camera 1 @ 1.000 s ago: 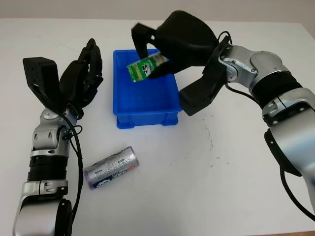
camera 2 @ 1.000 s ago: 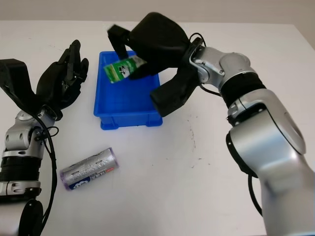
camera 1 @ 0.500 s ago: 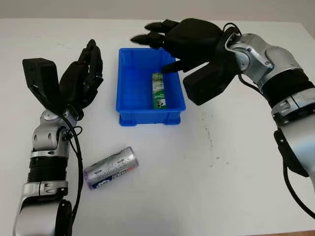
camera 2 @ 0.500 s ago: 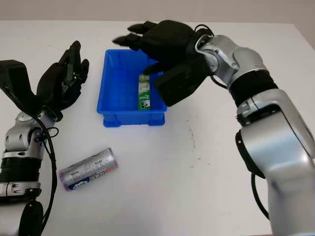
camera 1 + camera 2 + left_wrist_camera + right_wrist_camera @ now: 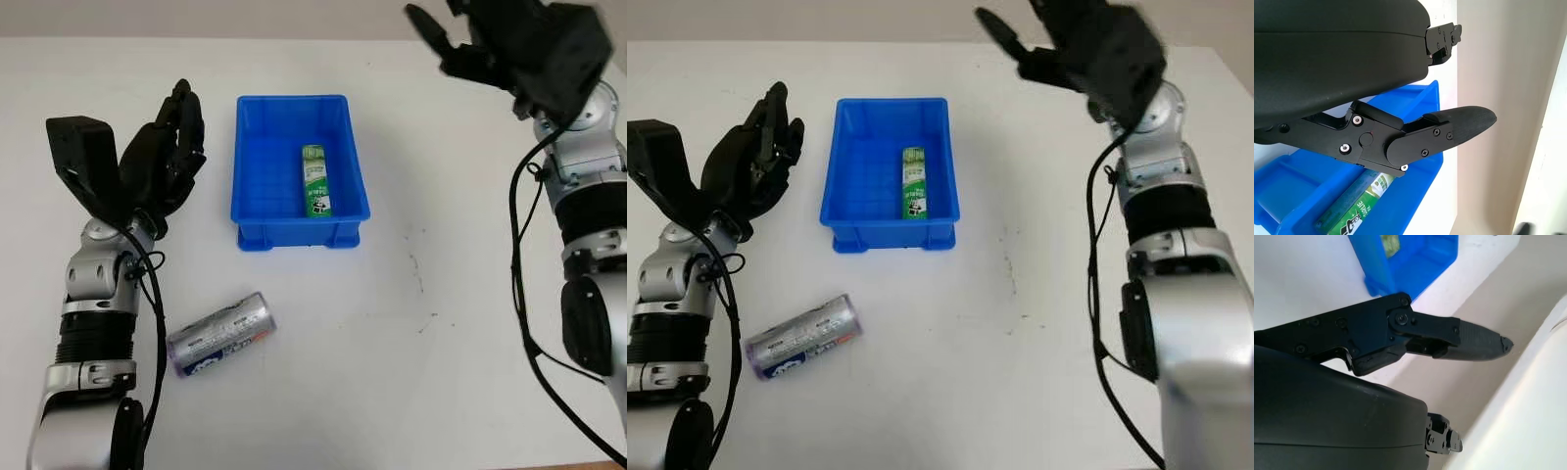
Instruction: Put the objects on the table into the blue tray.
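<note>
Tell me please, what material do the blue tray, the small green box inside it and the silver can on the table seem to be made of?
Blue tray: probably moulded plastic, judging by its even colour, rolled rim and ribbed base edge.
Green box: likely printed cardboard or coated paper, with flat faces and sharp edges.
Silver can: it looks like metal with a printed label, from its shiny cylindrical body, though foil-wrapped plastic is possible.

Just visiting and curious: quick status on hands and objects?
Left hand open beside blue tray; right hand open, raised. Green carton in tray. Can on table. Nothing in the way.
</note>
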Robot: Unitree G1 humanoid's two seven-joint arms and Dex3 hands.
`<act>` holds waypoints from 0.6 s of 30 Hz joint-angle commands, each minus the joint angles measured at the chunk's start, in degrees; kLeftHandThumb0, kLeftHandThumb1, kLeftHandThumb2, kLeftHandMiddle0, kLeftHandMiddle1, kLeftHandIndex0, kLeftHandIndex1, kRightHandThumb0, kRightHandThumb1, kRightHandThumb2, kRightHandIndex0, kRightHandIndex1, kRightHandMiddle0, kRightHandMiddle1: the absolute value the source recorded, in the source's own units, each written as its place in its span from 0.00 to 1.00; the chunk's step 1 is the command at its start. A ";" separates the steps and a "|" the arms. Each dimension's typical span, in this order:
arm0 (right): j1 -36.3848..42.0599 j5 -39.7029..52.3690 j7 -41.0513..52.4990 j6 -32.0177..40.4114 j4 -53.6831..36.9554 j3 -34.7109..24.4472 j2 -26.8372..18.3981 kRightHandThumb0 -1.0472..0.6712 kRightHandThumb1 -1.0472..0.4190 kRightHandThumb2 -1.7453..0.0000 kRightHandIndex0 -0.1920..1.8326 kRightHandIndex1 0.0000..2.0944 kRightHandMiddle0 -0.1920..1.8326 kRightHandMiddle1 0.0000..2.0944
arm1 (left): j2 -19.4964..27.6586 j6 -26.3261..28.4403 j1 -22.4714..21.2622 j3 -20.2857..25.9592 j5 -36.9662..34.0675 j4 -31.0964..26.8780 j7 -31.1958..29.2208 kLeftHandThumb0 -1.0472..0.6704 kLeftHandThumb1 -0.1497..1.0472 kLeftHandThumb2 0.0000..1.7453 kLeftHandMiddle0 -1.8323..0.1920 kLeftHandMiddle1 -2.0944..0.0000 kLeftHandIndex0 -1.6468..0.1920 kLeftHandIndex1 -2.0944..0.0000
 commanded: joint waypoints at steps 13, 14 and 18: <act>22.35 7.82 -8.86 11.13 -21.12 -9.01 6.15 0.13 0.00 0.60 0.00 0.00 0.00 0.00 | 1.38 -1.45 -0.40 0.07 0.26 1.56 -1.81 0.22 1.00 0.42 1.00 1.00 1.00 1.00; 23.28 8.03 -9.60 12.22 -22.57 -9.24 6.58 0.14 0.00 0.60 0.00 0.00 0.00 0.00 | 1.41 -1.50 -0.45 0.02 0.33 1.67 -1.82 0.22 1.00 0.42 1.00 1.00 1.00 1.00; 25.33 8.58 -10.73 14.25 -25.78 -9.56 7.74 0.16 0.00 0.58 0.00 0.00 0.00 0.00 | 1.47 -1.31 -0.79 -0.17 0.47 1.88 -1.78 0.22 1.00 0.42 1.00 1.00 1.00 1.00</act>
